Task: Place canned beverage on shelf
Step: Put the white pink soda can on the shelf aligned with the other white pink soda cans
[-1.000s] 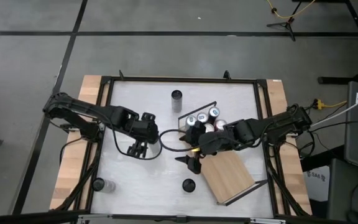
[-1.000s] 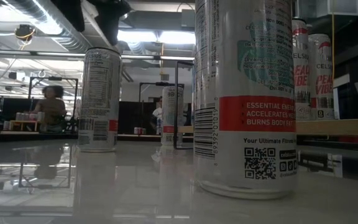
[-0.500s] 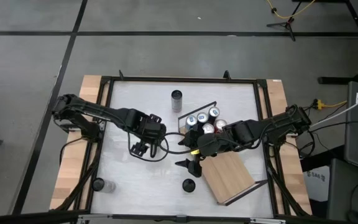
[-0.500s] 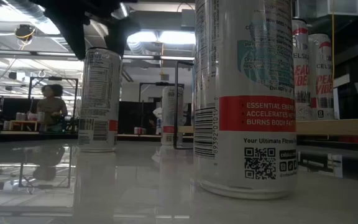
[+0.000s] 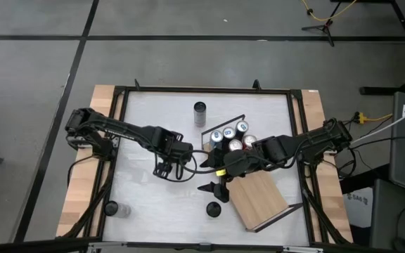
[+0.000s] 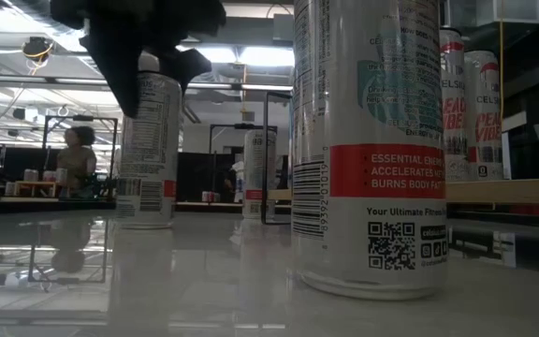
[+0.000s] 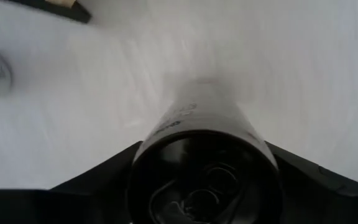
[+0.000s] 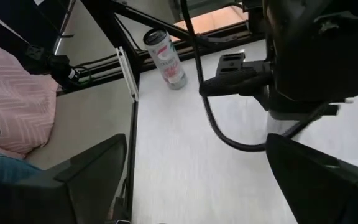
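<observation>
Just now the left gripper is down over an upright can on the white table, left of the shelf and well apart from it. The can's top fills the bottom middle of the left wrist view, right under the camera. Whether the gripper has closed on the can I cannot tell.

The shelf lies slantwise on the table, its wire rails at the short ends. A cluster of cans stands at its far end. The right arm reaches across the shelf, and the right gripper hangs just off the shelf's left edge with its fingers spread wide and nothing between them.

Three more cans stand loose: one beyond the shelf's far end, one just left of its near end, and one far to the left of it, at the table's edge.
</observation>
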Controlling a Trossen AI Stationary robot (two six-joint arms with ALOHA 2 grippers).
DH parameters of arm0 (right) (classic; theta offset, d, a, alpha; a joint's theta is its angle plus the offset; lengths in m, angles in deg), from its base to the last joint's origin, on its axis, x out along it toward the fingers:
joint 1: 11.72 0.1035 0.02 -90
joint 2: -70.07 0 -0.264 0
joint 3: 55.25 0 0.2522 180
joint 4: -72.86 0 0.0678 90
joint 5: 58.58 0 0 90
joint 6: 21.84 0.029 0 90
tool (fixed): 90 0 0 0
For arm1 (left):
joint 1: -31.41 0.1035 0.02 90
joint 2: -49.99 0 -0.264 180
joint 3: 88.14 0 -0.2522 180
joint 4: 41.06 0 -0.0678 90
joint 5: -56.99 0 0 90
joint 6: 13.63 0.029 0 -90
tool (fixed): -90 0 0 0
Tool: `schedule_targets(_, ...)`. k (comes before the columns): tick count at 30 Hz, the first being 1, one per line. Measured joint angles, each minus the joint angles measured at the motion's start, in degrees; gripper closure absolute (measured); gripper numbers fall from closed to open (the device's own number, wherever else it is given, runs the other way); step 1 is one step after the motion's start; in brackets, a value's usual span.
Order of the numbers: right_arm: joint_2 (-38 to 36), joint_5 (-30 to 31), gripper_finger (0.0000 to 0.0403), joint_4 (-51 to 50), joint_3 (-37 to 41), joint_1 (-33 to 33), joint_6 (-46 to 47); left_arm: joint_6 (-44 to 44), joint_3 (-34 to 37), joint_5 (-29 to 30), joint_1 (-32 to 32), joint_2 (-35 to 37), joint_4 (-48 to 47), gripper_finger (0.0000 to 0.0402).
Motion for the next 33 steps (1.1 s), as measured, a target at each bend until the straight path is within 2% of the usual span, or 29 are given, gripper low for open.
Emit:
schedule_targets(5,-0.61,1.56,0.0029,-0.32,0.0,-0.01,-0.12,-10.99,-0.04,0.85,0.02,0.04,-0.15,0.0162)
schedule_targets(16,-5.34,2.46,0.0029,-6.92,-0.02,-0.77,-2.6,-48.98,-0.07,1.97,2.73,0.04,-1.89,0.0157)
schedule_targets(25,-10.49,1.6,0.0029,-15.37,-0.02,-2.25,-16.56,-77.35,-0.09,-0.59,5.31,0.07,-2.17,0.0151)
schedule_targets(33,-12.11,1.87,0.0029,-16.78,-0.04,-2.28,-29.5,-99.65,-0.11,-0.96,5.32,0.07,-2.28,0.0149)
